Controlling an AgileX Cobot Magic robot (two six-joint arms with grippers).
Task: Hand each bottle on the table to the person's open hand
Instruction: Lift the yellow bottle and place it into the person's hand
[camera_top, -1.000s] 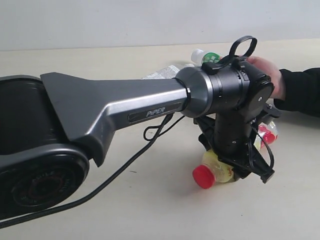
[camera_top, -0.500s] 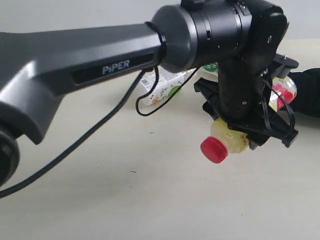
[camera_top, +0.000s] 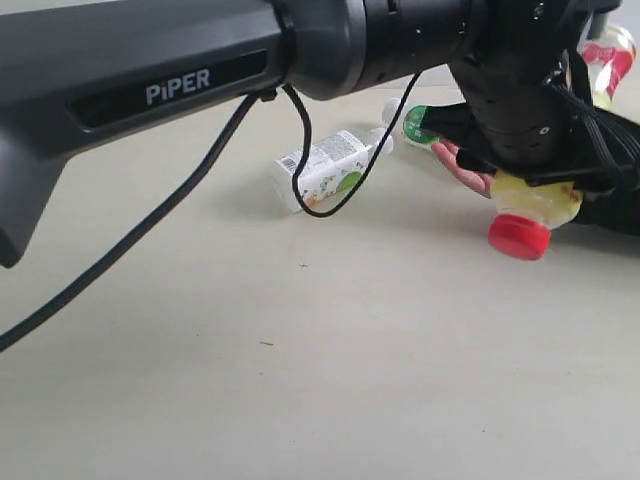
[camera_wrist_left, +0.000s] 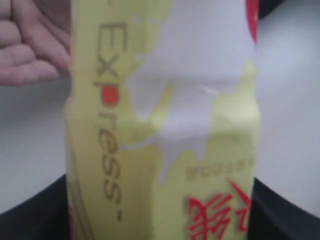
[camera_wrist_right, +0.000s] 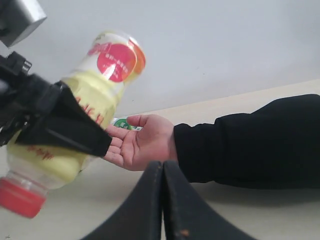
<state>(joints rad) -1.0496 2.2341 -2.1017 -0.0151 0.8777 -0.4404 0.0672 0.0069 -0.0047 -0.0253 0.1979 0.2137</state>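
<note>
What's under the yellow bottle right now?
Below the yellow bottle is the table, with the person's open hand, palm up, off to the side. The left robot hand gripping the bottle covers part of the person's hand, so contact can't be judged.

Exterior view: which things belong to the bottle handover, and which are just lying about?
Job: yellow bottle, gripped by the left gripper beside the open hand; white-label bottle and green-mark bottle on the table.
Lying about: nothing; the right gripper, shut, holds nothing.
</note>
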